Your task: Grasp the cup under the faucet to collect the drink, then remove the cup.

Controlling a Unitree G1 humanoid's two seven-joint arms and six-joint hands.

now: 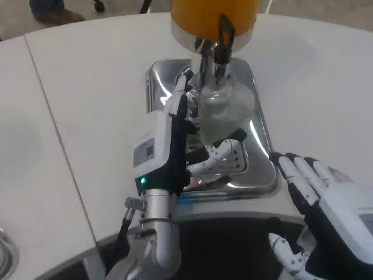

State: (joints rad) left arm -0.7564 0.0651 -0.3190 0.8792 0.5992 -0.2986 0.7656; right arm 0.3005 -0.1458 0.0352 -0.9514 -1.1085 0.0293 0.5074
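A clear plastic cup [224, 114] stands upright on the chrome drip tray [259, 137], right under the black faucet [218, 49] of the orange drink dispenser [213, 14]. My left hand [175, 140] is opening at the cup's left side, fingers stretched out away from me and the thumb across its near side. The cup blurs against the shiny tray, so any liquid in it is hard to make out. My right hand [317, 189] hovers above the table to the right of the tray, fingers spread, holding nothing.
The drip tray has a slotted grate [236, 157] at its near end. The white table [87, 99] stretches left and right of the tray, with a seam [55, 134] running down its left part. A round metal thing [4, 256] sits at the lower left corner.
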